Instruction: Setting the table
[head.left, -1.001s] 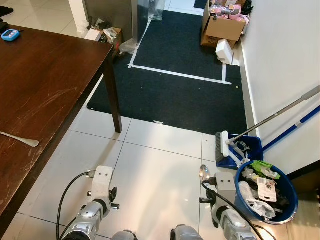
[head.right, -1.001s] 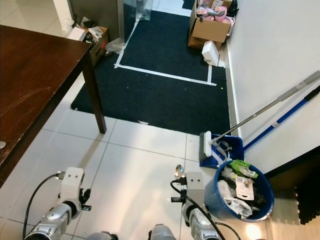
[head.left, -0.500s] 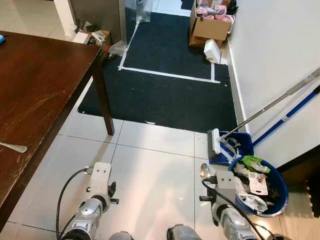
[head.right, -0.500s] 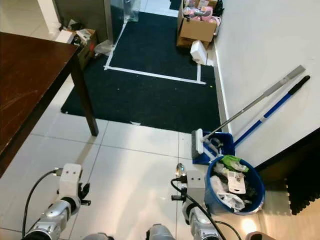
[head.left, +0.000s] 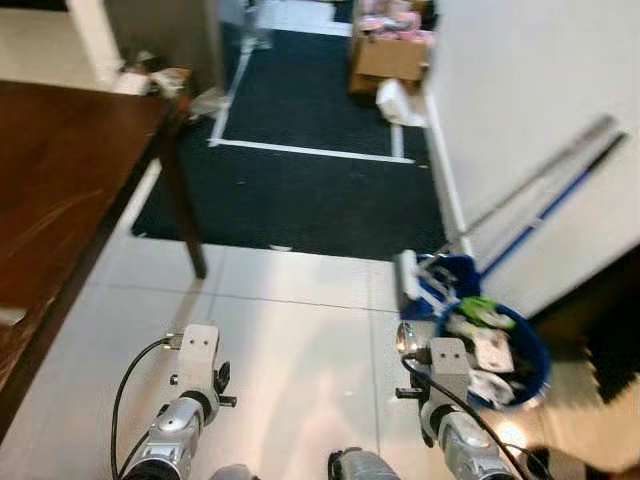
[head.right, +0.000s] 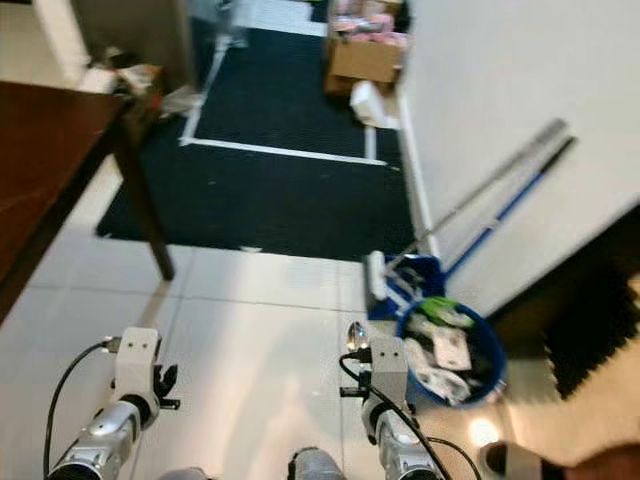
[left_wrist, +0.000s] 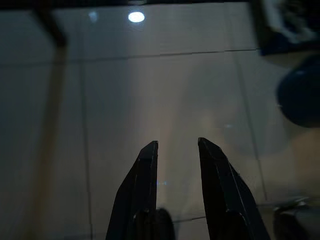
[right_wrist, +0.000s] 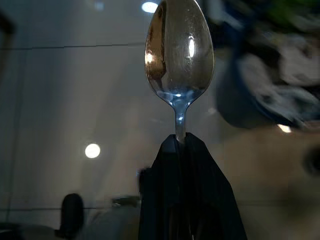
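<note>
right pincer: i see it pinching a shiny silver metal spoon
left pincer: a little apart, holding nothing
dark brown wooden surface: on my left

A: Any readable text, labels, numbers?
B: None. Frames blurred; the packaging in the blue bin and the cardboard box show no legible print.
A: Signs, brands?
B: Nothing legible.

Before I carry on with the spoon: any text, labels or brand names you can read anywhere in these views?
None can be read.
Cardboard box by the wall: too blurred to tell whether it carries print.
Packaging in the blue bin: any print is smeared.
Spoon in the right gripper: no marking visible.
</note>
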